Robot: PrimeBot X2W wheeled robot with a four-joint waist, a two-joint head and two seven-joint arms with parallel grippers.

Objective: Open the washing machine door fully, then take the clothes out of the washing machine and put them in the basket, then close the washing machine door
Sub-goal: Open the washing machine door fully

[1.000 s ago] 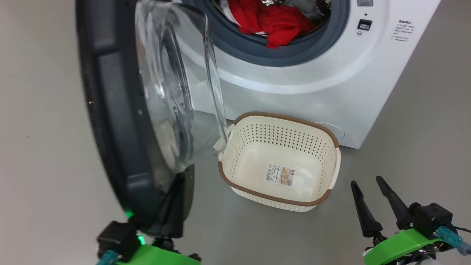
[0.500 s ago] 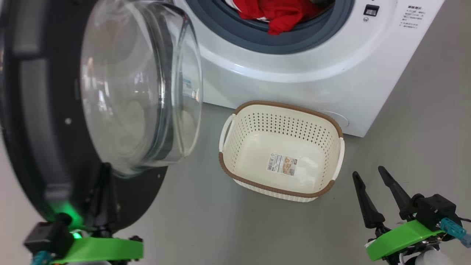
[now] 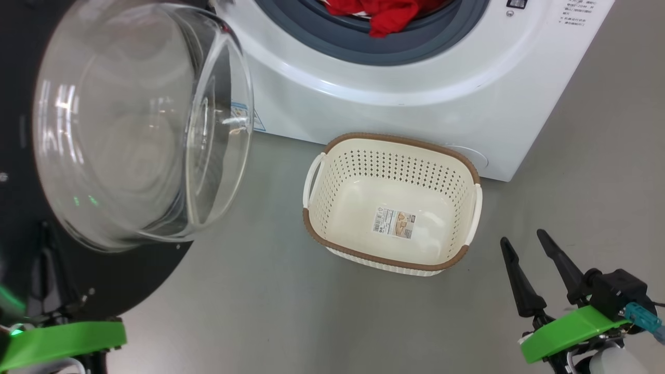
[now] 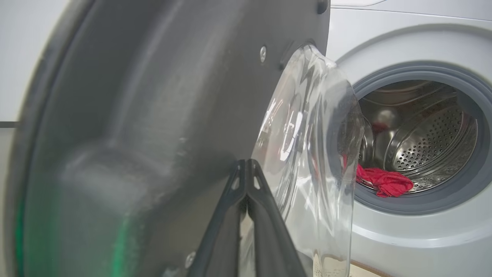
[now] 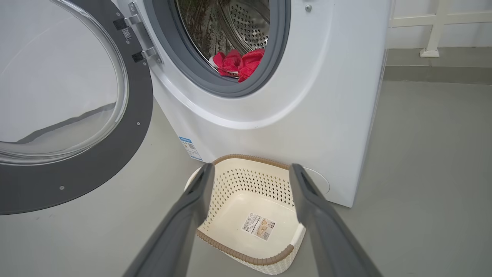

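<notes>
Just beyond your spread right gripper: the basket.
Your left gripper is pressed together beside the washing machine door.

We are finding the basket sitting before the washing machine — the clothes lying inside it at twelve o'clock, the washing machine door hanging at nine.

A bare laundry room: white washing machine on plain grey floor.
</notes>
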